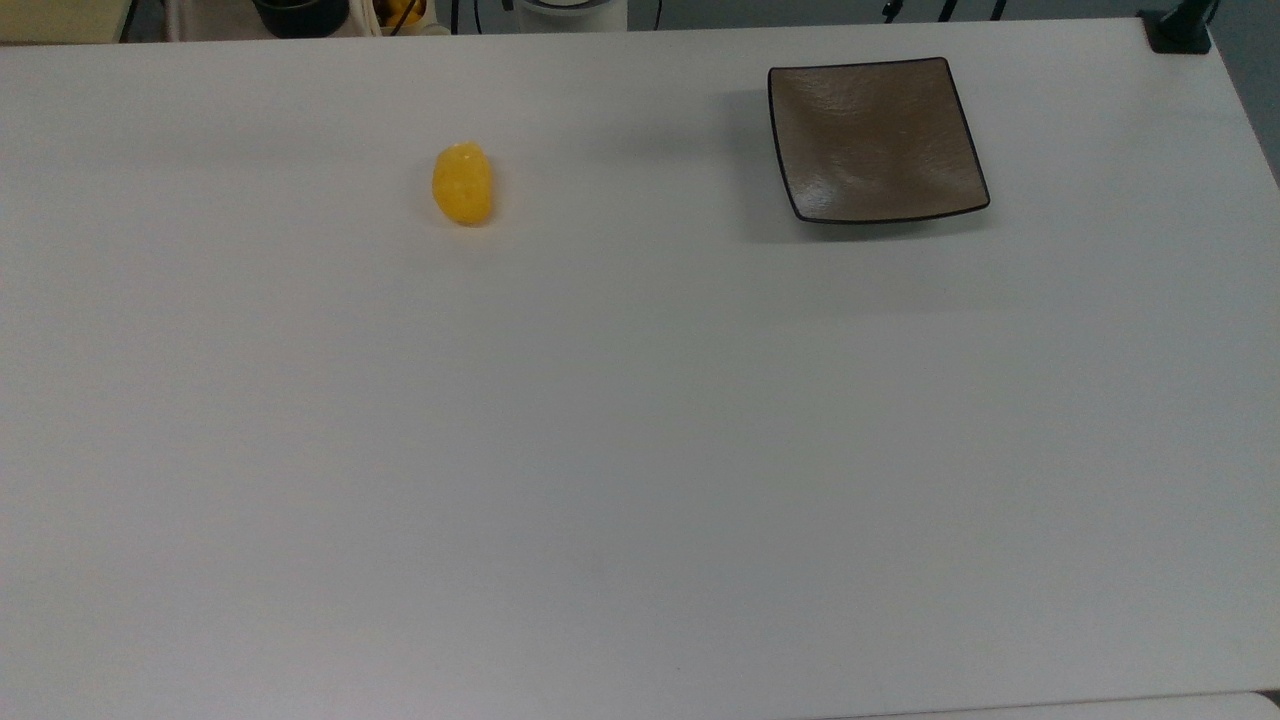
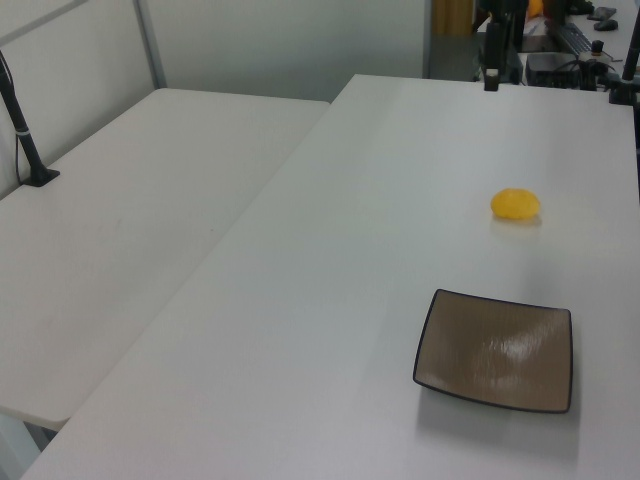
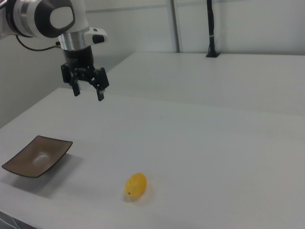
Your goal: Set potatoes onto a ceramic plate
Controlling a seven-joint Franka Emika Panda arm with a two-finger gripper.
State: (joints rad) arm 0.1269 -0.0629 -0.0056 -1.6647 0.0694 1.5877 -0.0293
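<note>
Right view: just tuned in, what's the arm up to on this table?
Nothing is being handled yet. The gripper hangs open in the air above the white table, holding nothing. The yellow potato lies on the table by itself, and the square brown plate sits apart from it, toward the right view's left, with nothing on it. The potato has not yet been picked up or moved to the plate.

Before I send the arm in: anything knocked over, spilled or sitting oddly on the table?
Nothing stands out. The potato lies alone on the white table, apart from the ceramic plate, which sits flat and holds nothing. The gripper hangs open above the table, holding nothing.
</note>
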